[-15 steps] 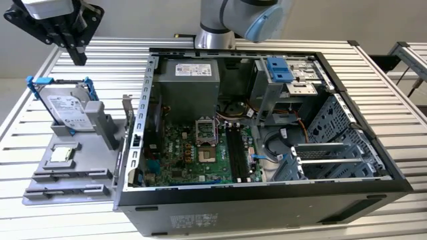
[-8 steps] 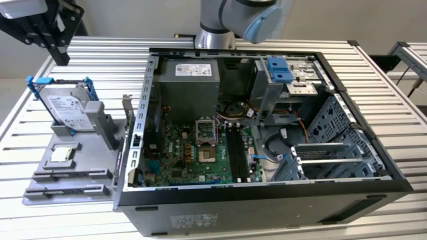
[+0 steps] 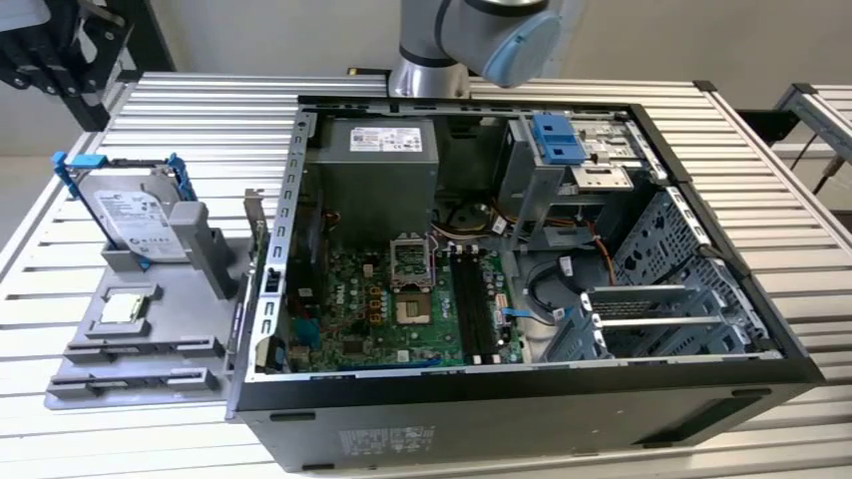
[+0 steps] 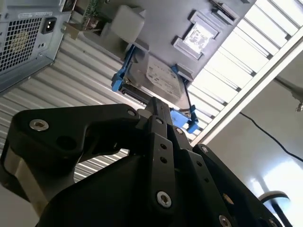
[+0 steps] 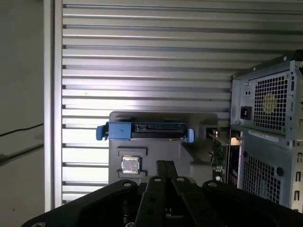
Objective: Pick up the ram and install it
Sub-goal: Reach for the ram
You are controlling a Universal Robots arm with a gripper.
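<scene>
My gripper (image 5: 163, 164) hangs high above the table, off to the side of the grey tray (image 5: 189, 118) and well clear of it. Its black fingers (image 4: 156, 113) are pressed together with nothing visible between them. I cannot pick out the ram for certain. Narrow dark strips show in the tray's front holders (image 3: 134, 382) and in the motherboard's memory slots (image 3: 469, 299), and neither can be told as the ram. The open computer case (image 3: 665, 399) lies on its side with the motherboard (image 3: 359, 319) facing up.
On the tray, a silver hard drive (image 3: 134, 215) in a blue bracket leans upright, and a square silver processor chip (image 3: 127, 307) lies flat. The arm's base (image 3: 433, 60) stands behind the case. The slatted metal table (image 3: 187, 120) carries it all. A drive cage (image 3: 586, 150) fills the case's near right corner.
</scene>
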